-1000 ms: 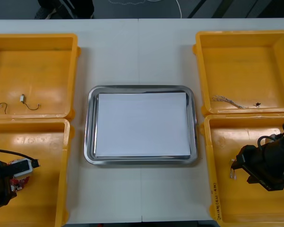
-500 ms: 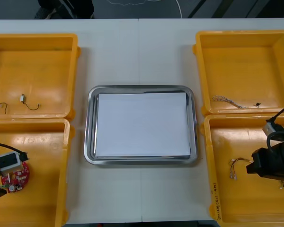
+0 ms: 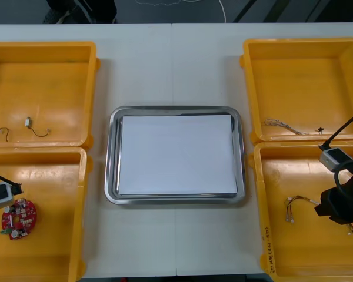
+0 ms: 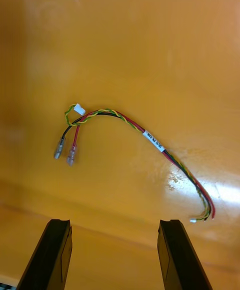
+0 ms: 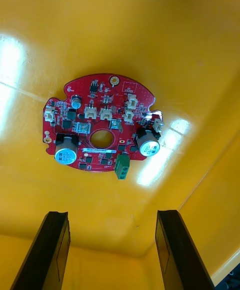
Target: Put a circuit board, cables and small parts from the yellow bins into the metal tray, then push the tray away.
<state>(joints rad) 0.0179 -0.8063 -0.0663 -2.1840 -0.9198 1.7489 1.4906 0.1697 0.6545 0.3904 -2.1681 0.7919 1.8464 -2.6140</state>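
Left claw [image 5: 111, 218] released over round red circuit board [image 5: 100, 122] | right claw [image 4: 114, 225] released over thin red-and-yellow twisted cable [image 4: 142, 132] | risk: flat board, thin cable could slip a shallow pinch.

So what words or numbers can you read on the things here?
Nothing can be read for sure.
On the red and yellow cable, a white tag: print too small to read.
On the red circuit board, a white strip: too small to read.
On the rim of the near right yellow bin, handwriting: too blurred to read.
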